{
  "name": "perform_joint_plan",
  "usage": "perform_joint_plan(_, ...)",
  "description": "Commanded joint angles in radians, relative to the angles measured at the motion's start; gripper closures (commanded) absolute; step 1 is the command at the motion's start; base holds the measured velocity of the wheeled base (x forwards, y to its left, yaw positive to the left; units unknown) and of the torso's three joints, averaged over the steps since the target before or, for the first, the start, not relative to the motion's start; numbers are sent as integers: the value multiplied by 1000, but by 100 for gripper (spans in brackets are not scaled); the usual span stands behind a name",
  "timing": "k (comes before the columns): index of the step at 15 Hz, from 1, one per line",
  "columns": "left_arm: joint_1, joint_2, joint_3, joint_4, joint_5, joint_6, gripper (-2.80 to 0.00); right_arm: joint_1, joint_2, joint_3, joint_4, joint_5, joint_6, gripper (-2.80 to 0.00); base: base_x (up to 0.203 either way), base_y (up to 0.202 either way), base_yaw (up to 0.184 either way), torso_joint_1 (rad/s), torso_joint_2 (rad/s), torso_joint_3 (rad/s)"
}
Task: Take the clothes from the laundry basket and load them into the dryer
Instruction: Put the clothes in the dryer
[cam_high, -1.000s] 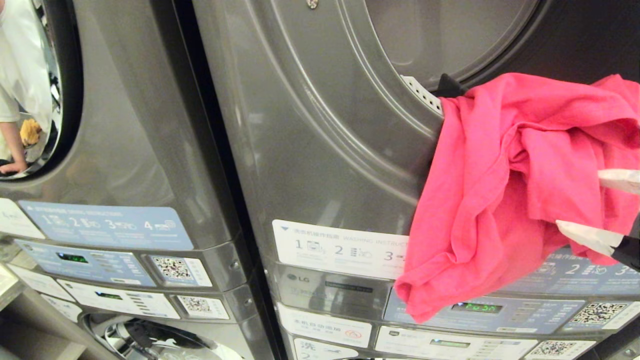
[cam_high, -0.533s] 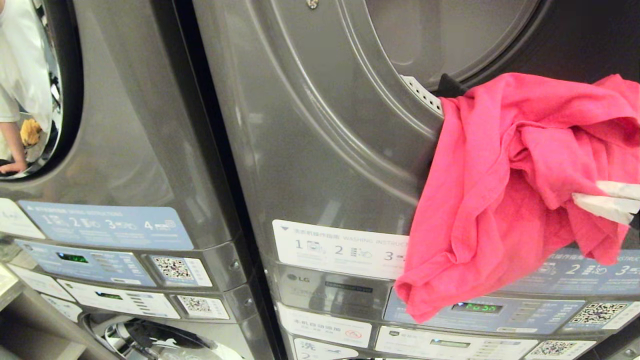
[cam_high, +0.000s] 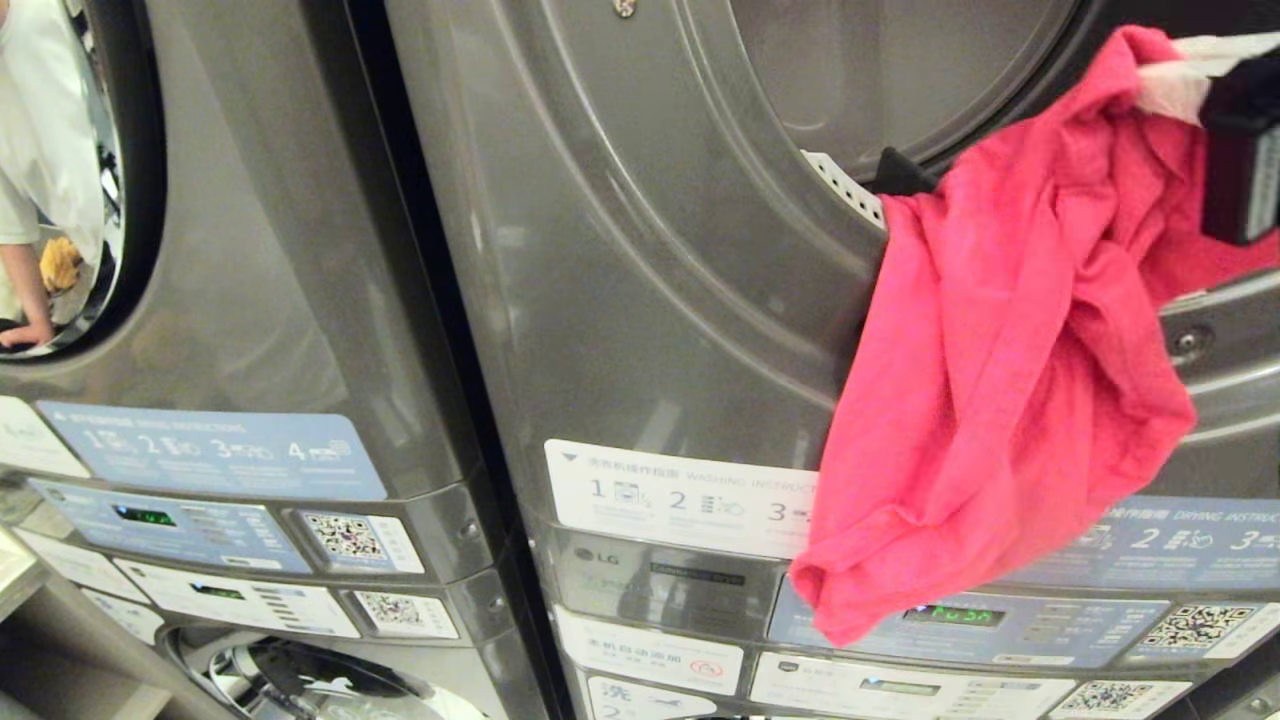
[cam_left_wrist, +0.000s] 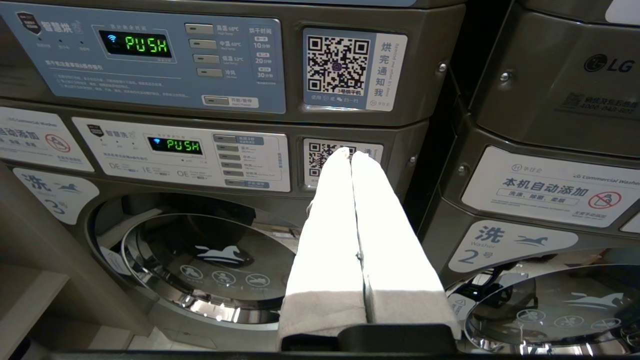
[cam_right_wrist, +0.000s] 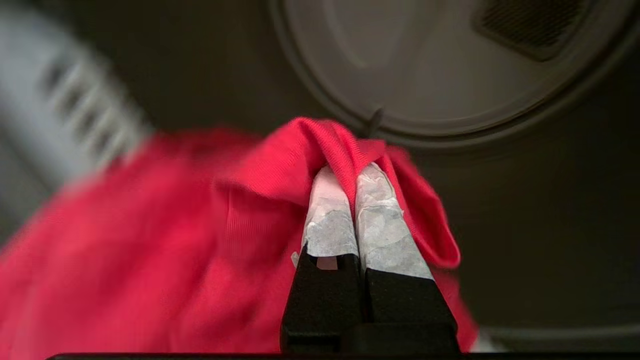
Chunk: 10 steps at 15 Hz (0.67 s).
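Note:
A pink garment (cam_high: 1000, 380) hangs over the lower rim of the dryer (cam_high: 1230, 400), and its bottom corner droops onto the control panel. My right gripper (cam_high: 1165, 70) is high at the right edge of the head view, shut on a raised fold of that garment. In the right wrist view the right gripper (cam_right_wrist: 350, 172) pinches the red-pink cloth (cam_right_wrist: 150, 250) in front of the dark drum's back wall (cam_right_wrist: 425, 60). The left gripper (cam_left_wrist: 350, 152) is shut and empty, parked low before the washer panels. The laundry basket is out of view.
The dryer's grey front panel is left of the garment. Control panels (cam_high: 960, 615) run below it. A second machine is on the left, with a person reflected in its door glass (cam_high: 40, 200). Washer doors (cam_left_wrist: 200, 260) sit lower down.
The right gripper closed on a fold of the pink garment, then rose to the upper right with it. The cloth's right side lifted off the rim; its left part still hangs.

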Motion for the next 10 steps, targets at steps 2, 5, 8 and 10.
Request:
perform_joint_plan(2, 0, -2, 0, 0, 0, -1, 0, -16, 260, -273, -38, -61, 3, 0, 0, 0, 0, 0, 0, 0)
perform_joint_plan(5, 0, -2, 0, 0, 0, -1, 0, -94, 474, -594, -52, -102, 1, 0, 0, 0, 0, 0, 0, 0)
perform_joint_plan(8, 0, -2, 0, 0, 0, -1, 0, -223, 591, -653, -192, -122, 4, 0, 0, 0, 0, 0, 0, 0)
perform_joint_plan(10, 0, -2, 0, 0, 0, -1, 0, -248, 628, -654, -365, -135, 5, 0, 0, 0, 0, 0, 0, 0)
